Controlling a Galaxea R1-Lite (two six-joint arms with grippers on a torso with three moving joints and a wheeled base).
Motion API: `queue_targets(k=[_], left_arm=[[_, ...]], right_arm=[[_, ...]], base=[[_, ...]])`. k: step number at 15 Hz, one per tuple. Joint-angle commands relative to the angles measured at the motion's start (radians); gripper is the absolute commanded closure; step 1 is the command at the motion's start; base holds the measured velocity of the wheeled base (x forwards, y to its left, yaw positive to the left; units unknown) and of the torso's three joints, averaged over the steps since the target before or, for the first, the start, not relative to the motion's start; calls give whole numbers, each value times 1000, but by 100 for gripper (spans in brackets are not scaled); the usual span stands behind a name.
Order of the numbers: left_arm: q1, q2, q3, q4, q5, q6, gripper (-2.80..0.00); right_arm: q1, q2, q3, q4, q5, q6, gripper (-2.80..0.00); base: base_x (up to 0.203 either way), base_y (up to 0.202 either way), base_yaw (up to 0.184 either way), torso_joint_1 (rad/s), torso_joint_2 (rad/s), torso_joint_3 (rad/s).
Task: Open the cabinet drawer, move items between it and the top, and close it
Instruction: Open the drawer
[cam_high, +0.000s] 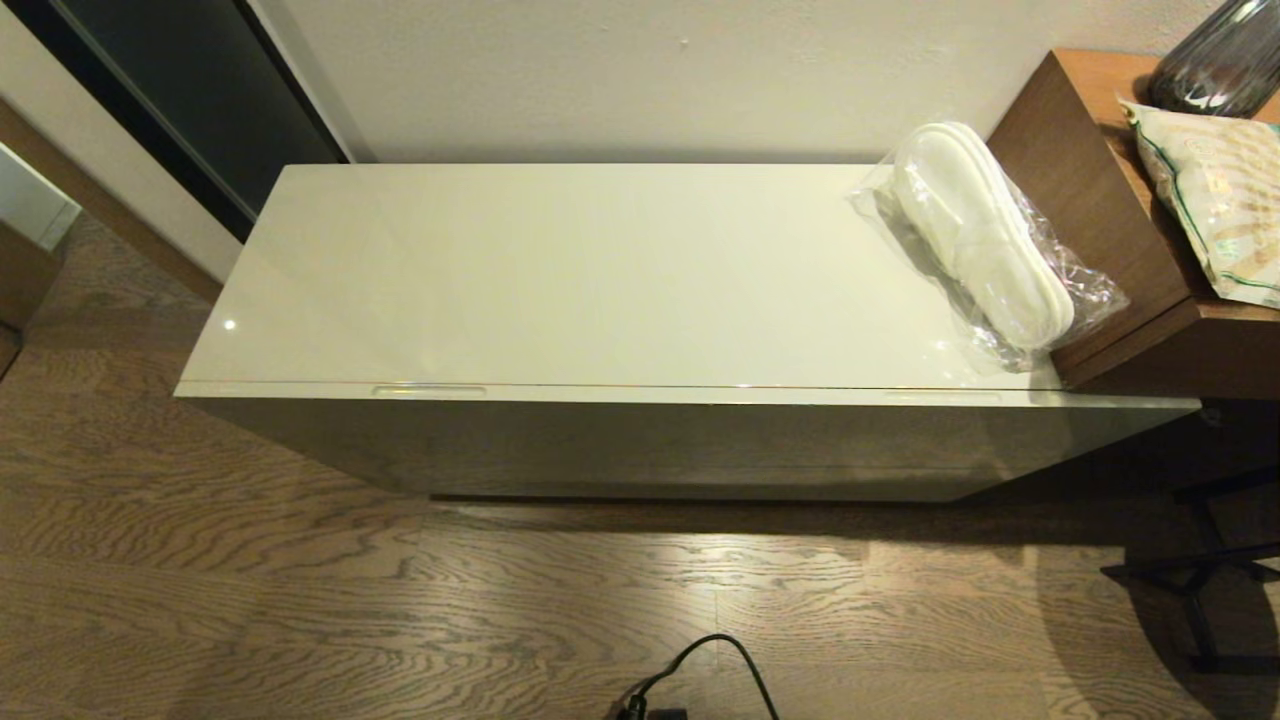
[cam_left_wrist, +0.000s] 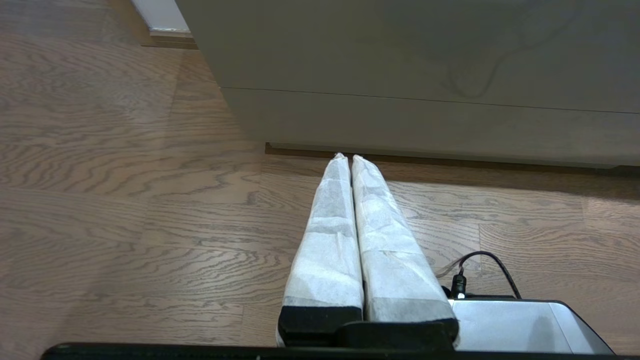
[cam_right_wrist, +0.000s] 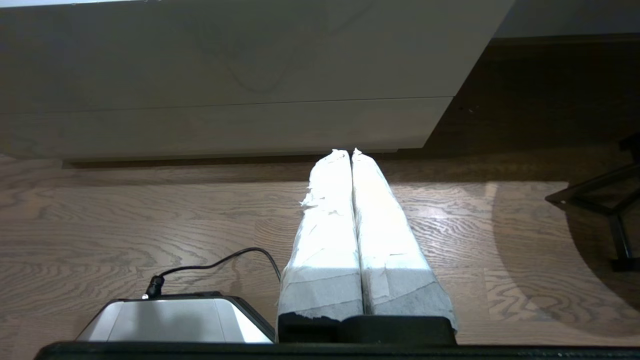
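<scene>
Both hands, left hand and right hand, pressed together; bagged slippers lie diagonally on the top.

Head view looks down on the top; both low wrist views face the cabinet front.

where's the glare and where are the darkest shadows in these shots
Head view: small bright glints on the glossy top near its left front edge; the cabinet drawer front is in shade. Left wrist view: even, dim light on the floor. Right wrist view: a bright patch on the floor beside the right gripper, deep shadow beyond the cabinet's end.
</scene>
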Motion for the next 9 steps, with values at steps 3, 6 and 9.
queue_targets(k=[3,6,9], left_arm=[[0,0,2,0,1,0,0],[0,0,2,0,1,0,0],[0,0,2,0,1,0,0]], right_arm=[[0,0,0,-1,0,2,0],[0,0,0,-1,0,2,0],[0,0,0,-1,2,-1,0]], base=[[0,0,0,0,0,0],[0,0,0,0,0,0],[0,0,0,0,0,0]])
